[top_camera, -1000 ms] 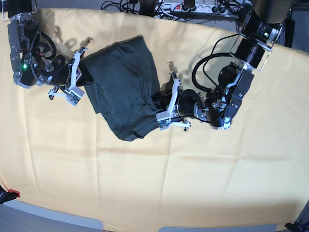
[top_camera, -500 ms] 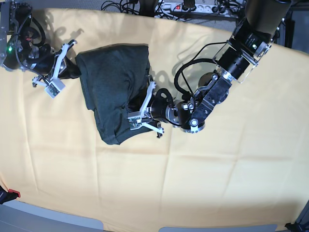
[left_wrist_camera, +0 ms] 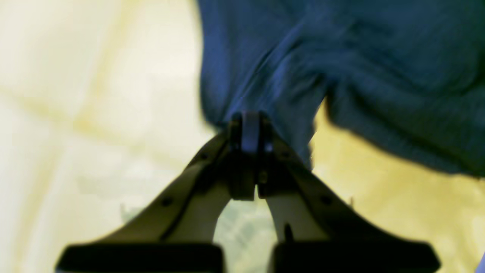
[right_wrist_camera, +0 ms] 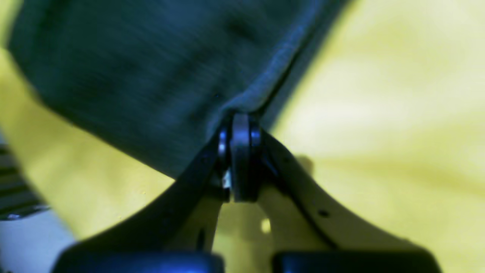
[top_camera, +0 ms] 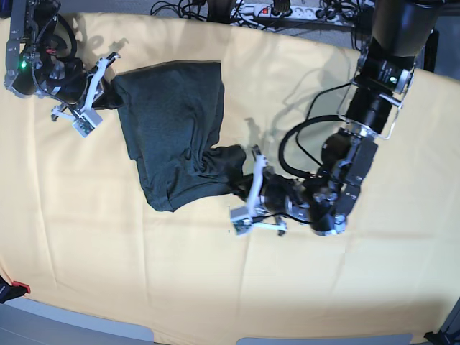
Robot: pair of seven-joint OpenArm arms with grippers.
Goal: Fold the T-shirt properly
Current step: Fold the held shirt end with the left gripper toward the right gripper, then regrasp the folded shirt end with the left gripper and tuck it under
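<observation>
The dark teal-grey T-shirt (top_camera: 172, 118) lies bunched and partly folded on the yellow cloth at the upper left of centre. My right gripper (top_camera: 109, 93) is shut on the shirt's left edge; the right wrist view shows its closed tips (right_wrist_camera: 240, 123) pinching a fabric fold (right_wrist_camera: 132, 68). My left gripper (top_camera: 243, 185) is shut on the shirt's lower right corner, which is drawn out to the right. The left wrist view shows the closed tips (left_wrist_camera: 250, 127) biting a bunch of fabric (left_wrist_camera: 379, 76).
A yellow cloth (top_camera: 144, 273) covers the whole table. A power strip and cables (top_camera: 273, 11) lie along the back edge. A small red item (top_camera: 18, 289) sits at the front left corner. The left arm's cables (top_camera: 302, 136) loop over the cloth at right.
My left gripper has moved right and toward the front, pulling the shirt's lower right corner out with it. My right gripper has shifted slightly right, still holding the left edge.
</observation>
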